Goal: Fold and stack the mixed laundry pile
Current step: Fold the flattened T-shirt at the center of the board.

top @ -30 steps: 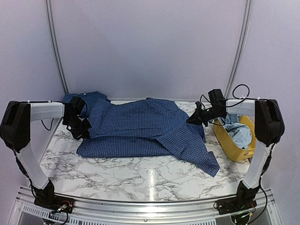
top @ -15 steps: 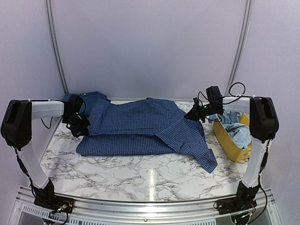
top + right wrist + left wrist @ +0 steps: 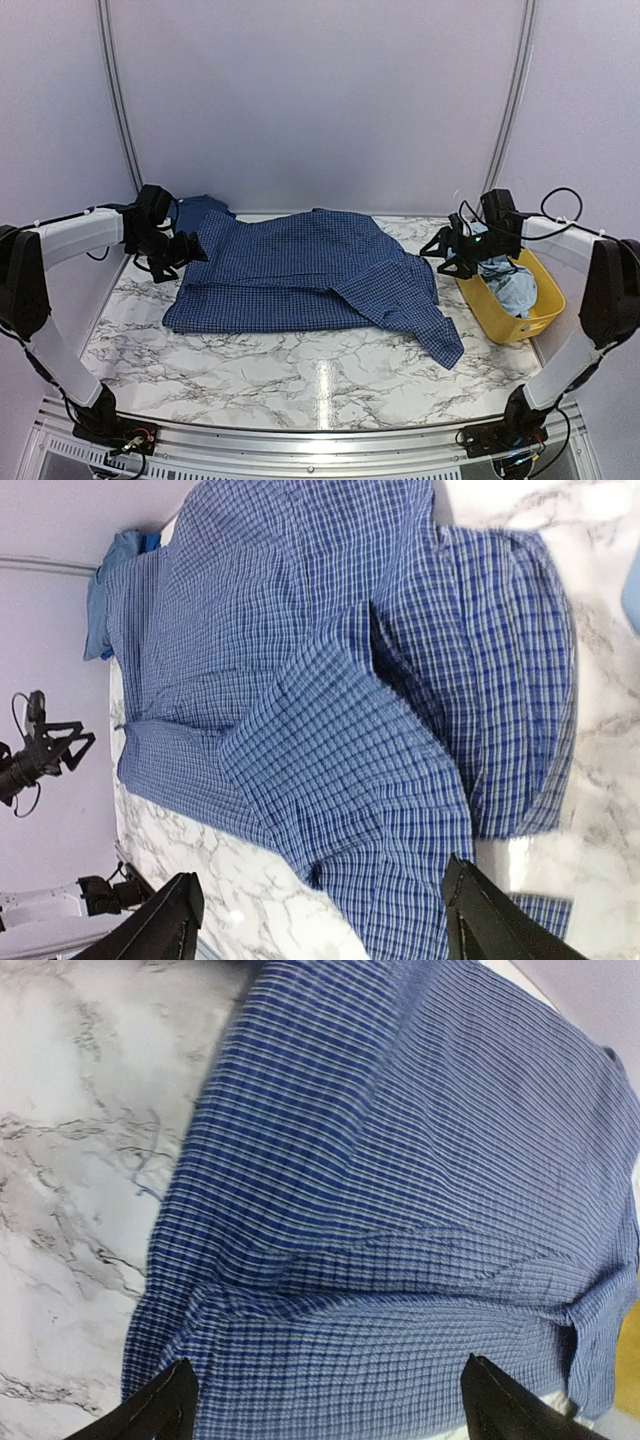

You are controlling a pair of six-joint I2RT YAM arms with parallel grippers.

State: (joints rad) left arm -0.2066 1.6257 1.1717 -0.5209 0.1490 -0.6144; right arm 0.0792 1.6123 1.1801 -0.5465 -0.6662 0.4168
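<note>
Both the left gripper (image 3: 195,250) and the right gripper (image 3: 437,257) hover with fingers spread wide, empty, flanking the checked shirt (image 3: 300,270) lying flat on the marble table (image 3: 250,370).

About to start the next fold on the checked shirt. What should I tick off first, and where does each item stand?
1. Left gripper empty: ok. Its jaws stand wide at the shirt's left edge, with no cloth between them.
2. Right gripper empty: ok. It is open, between the shirt and the yellow tub.
3. Checked shirt lying flat: not ok. Its right side is folded over itself and one corner trails toward the near edge.
4. Shirt free of the dark-blue piece: cannot tell. The two meet at the far left corner.
5. Light-blue garment out of the way: ok. It lies in the tub.
</note>
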